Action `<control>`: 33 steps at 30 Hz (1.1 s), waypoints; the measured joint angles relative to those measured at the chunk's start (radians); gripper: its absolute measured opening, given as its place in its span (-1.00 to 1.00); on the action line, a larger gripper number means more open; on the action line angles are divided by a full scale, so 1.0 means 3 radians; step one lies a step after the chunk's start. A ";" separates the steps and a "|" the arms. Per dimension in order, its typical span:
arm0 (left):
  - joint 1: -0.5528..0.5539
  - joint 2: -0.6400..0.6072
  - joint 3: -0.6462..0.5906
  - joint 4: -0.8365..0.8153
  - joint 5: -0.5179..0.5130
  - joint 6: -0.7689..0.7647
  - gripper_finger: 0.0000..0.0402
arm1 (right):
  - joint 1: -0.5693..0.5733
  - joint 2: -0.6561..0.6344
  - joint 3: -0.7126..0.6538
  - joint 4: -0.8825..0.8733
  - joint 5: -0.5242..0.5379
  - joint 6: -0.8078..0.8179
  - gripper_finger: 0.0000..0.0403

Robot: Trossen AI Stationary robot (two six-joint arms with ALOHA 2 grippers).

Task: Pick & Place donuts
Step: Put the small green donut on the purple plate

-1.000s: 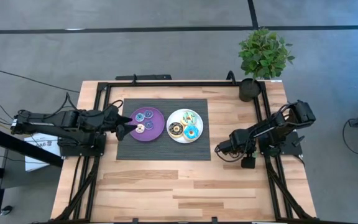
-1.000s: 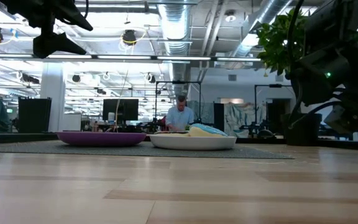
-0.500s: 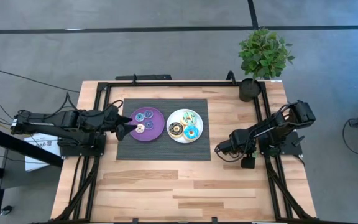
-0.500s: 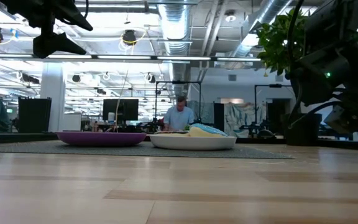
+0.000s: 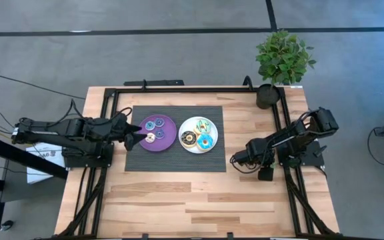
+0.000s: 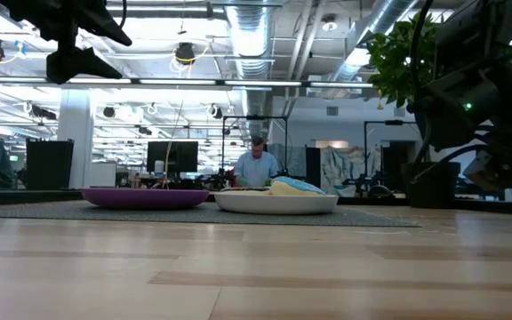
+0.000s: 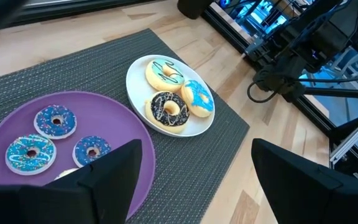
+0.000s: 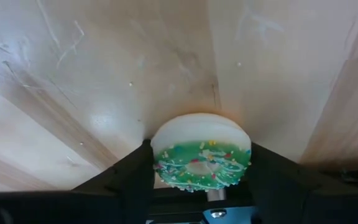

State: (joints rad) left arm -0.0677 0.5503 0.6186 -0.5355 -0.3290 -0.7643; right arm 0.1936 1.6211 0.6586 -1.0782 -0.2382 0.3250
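My right gripper [image 8: 197,186] is clamped on a green-iced donut [image 8: 201,152] over bare table beside the mat — ready for carrying. My left gripper [image 7: 194,168] hovers, fingers apart, over the purple plate [image 7: 5,124].

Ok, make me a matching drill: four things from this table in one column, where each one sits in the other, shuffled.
Things:
1. green donut
2. brown donut
3. blue donuts
4. plant

Places:
A. purple plate
B. table's far right corner
C. between the right claw's fingers
D. white plate

Pairs: 1-C, 2-D, 3-A, 4-B
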 joint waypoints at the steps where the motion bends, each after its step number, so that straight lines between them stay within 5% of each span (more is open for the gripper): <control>1: 0.0000 -0.0001 0.0000 0.0001 0.0000 0.0001 0.48 | 0.0000 0.0000 0.0000 0.0000 0.0000 0.0002 0.07; 19: 0.0000 -0.0001 0.0000 0.0008 0.0000 -0.0001 0.48 | -0.0020 0.0000 0.0071 -0.0071 0.0033 0.0062 -0.07; 33: 0.0000 -0.0001 0.0000 0.0007 0.0001 0.0025 0.48 | -0.0459 0.0000 0.0975 -0.0259 0.0022 0.0059 -0.11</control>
State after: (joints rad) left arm -0.0677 0.5499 0.6186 -0.5335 -0.3286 -0.7567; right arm 0.0558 1.6211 0.9511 -1.1560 -0.2317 0.3428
